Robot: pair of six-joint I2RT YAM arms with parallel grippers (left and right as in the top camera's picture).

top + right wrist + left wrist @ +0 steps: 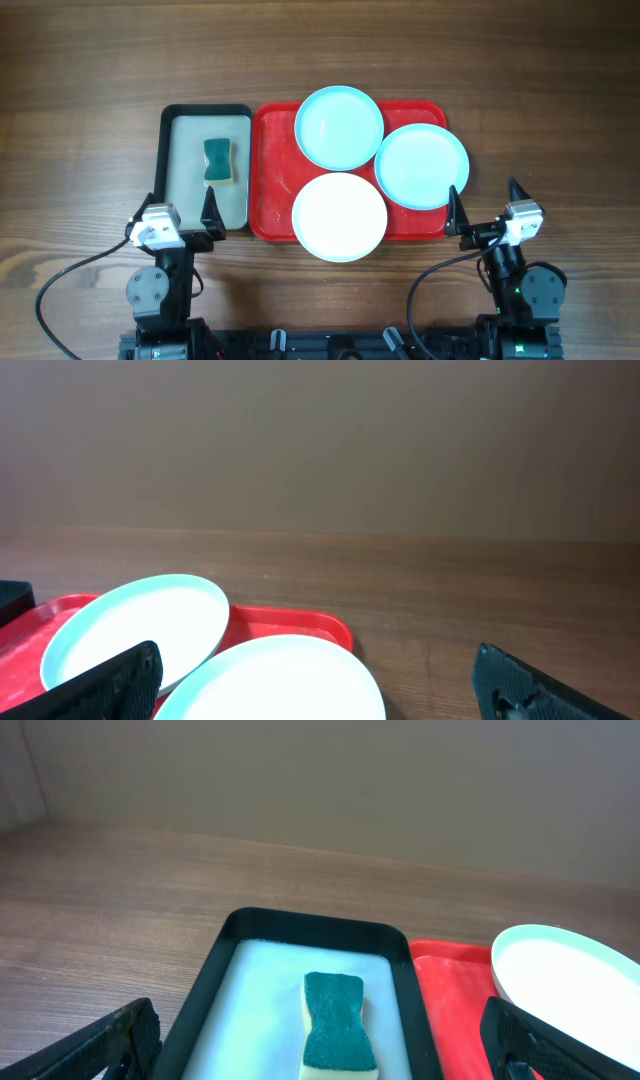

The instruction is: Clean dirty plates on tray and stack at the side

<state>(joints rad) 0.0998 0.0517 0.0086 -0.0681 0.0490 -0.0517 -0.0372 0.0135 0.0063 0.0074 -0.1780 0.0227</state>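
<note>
Three plates lie on the red tray (268, 170): a pale blue plate (339, 126) at the back, a second pale blue plate (421, 165) at the right, and a white plate (339, 216) at the front. No smears show on them. My left gripper (183, 215) is open and empty, just in front of the black-rimmed sponge tray. My right gripper (487, 210) is open and empty, just right of the red tray's front right corner. In the right wrist view both blue plates (135, 622) (285, 680) show between the open fingers (320, 685).
A black-rimmed grey tray (180, 165) with a teal sponge (217, 161) stands left of the red tray; the left wrist view shows the sponge (337, 1035) between the open fingers (320, 1045) and the back pale blue plate (565, 980) at right. Bare wooden table lies around.
</note>
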